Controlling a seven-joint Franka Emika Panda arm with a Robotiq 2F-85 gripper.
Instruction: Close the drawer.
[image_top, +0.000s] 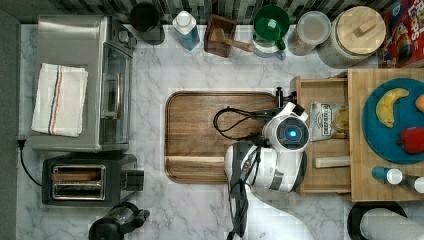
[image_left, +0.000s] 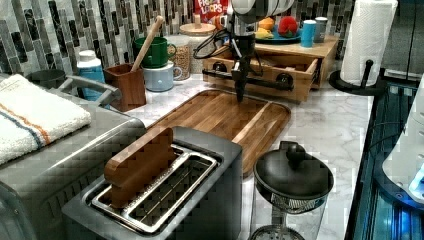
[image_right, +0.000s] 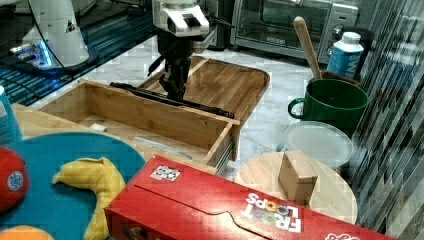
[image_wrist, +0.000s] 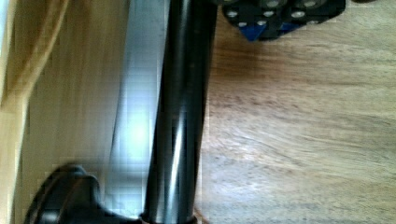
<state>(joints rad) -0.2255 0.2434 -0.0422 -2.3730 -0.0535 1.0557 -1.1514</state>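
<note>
On the marble worktop (image_top: 200, 210), the drawer (image_right: 150, 117) is seen pulled out from under the butcher-block top (image_top: 357, 135), over the brown tray (image_top: 200, 135); the pincer (image_right: 176, 87) is hung at its black handle (image_wrist: 180, 116), seemingly placed for pushing; its fingers are pressed together.

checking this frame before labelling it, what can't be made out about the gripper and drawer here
- Gripper fingers, in two of the views only: in the right view they merge with the dark handle; in the top view the arm's own body covers them.
- Contact with the handle: the wrist view is blurred, so touching or apart is unclear.
- Drawer contents: the wooden top hides the part beneath it in the top view.
</note>
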